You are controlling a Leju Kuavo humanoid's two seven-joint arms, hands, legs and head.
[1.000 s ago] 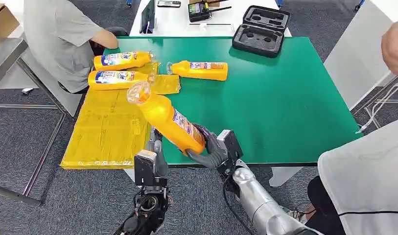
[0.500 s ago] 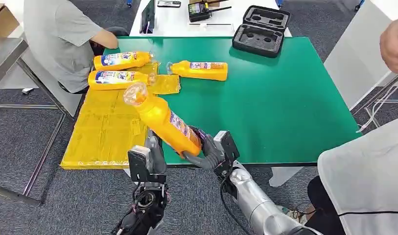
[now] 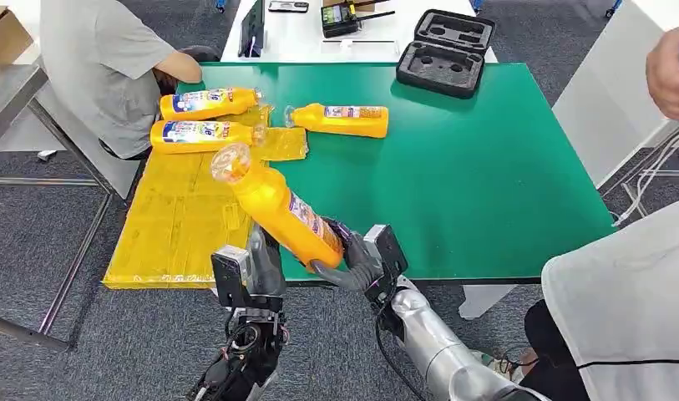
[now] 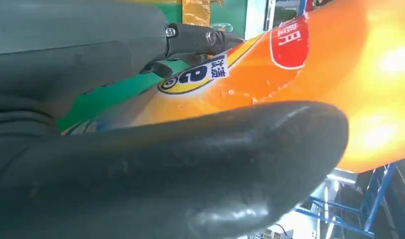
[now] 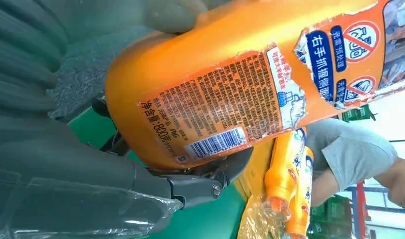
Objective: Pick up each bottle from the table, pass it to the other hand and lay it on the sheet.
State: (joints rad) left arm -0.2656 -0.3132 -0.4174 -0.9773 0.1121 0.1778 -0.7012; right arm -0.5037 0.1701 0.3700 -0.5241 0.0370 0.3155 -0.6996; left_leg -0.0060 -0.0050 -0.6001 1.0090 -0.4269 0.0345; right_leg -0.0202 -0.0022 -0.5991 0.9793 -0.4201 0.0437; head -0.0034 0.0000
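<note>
Mid-handover: right robot hand (image 3: 350,261) grips the orange bottle (image 3: 279,209) at its base, cap tilted toward 11 o'clock.
Left robot hand (image 3: 254,266) at the body; grip unclear. We judge it rigid, glossy, slippery: take mid-body. Sheet (image 3: 173,217) at 9 o'clock on the table (image 3: 486,175).

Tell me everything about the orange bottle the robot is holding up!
The held bottle is shiny orange plastic with a clear cap end. It is tilted, with the cap up and toward the yellow sheet and the base low at the green table's near edge. A torn printed label with a barcode wraps it. The right hand grips its base, and the left hand reaches up against its side.
</note>
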